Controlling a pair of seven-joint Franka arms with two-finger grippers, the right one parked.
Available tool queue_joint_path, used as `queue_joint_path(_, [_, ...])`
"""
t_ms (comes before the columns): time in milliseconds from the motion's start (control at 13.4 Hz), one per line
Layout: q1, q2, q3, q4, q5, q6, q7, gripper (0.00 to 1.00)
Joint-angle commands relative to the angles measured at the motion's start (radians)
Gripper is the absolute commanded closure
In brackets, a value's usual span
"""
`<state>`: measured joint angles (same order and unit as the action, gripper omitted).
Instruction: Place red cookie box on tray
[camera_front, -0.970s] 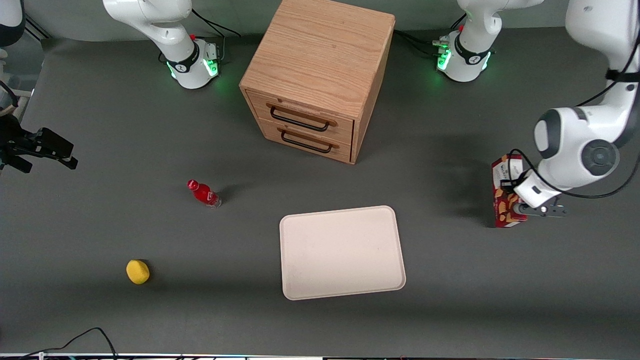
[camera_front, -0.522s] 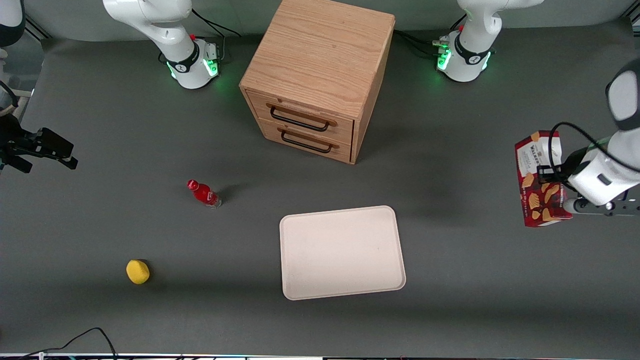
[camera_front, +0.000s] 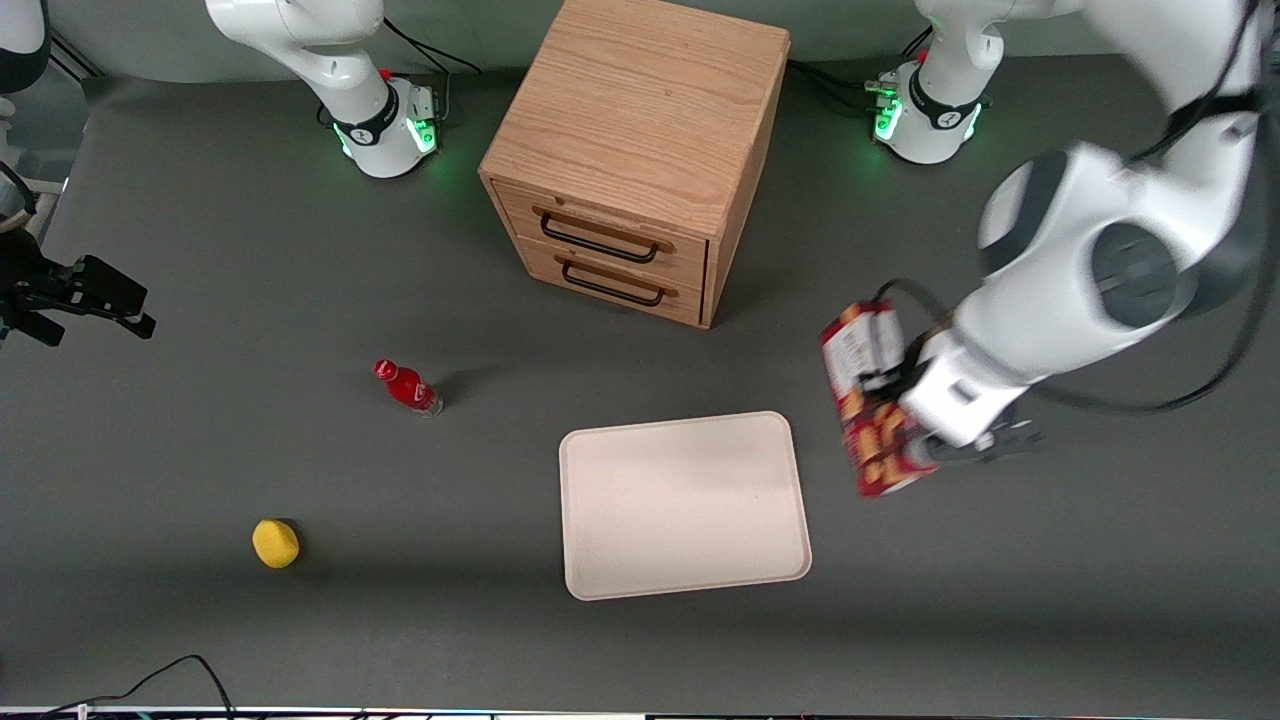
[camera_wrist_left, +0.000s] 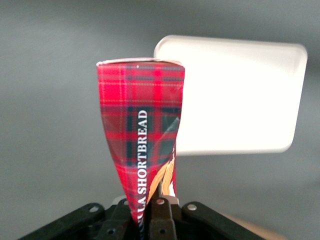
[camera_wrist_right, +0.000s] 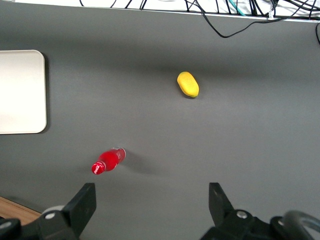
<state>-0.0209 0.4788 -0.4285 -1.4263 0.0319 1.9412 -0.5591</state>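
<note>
My left gripper is shut on the red cookie box, a slim dark-red carton with cookie pictures and a white label end, and holds it in the air beside the tray's edge toward the working arm's end. The box is tilted. In the left wrist view the gripper pinches the tartan box at its narrow end, squeezing it. The pale cream-pink tray lies flat on the dark table, bare; it also shows in the left wrist view and the right wrist view.
A wooden two-drawer cabinet stands farther from the front camera than the tray. A small red bottle and a yellow lemon lie toward the parked arm's end of the table.
The gripper lifted the cookie box off the table near the working arm's end, then carried it in the air toward the tray, now close beside it.
</note>
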Motion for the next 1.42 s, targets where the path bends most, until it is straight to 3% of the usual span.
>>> queue_joint_path(0, [-0.022, 0.179, -0.03, 0.052, 0.118, 0.161, -0.103, 1.0])
queue_joint_path(224, [-0.037, 0.291, -0.029, -0.024, 0.241, 0.403, -0.148, 1.0])
queue_joint_path(373, [-0.037, 0.308, -0.029, -0.074, 0.343, 0.469, -0.217, 1.0])
queue_joint_path(448, [-0.034, 0.314, -0.029, -0.079, 0.382, 0.47, -0.219, 0.64])
queue_joint_path(522, [-0.033, 0.311, -0.027, -0.076, 0.384, 0.461, -0.226, 0.01])
queue_joint_path(821, [0.002, 0.23, -0.047, -0.057, 0.37, 0.293, -0.196, 0.0])
queue_joint_path(970, [0.013, 0.126, -0.052, -0.049, 0.309, 0.15, -0.176, 0.0])
queue_joint_path(1194, [0.053, -0.04, 0.002, 0.009, 0.13, -0.141, 0.053, 0.0])
queue_joint_path(1343, [0.045, -0.13, 0.15, 0.067, 0.004, -0.34, 0.305, 0.0])
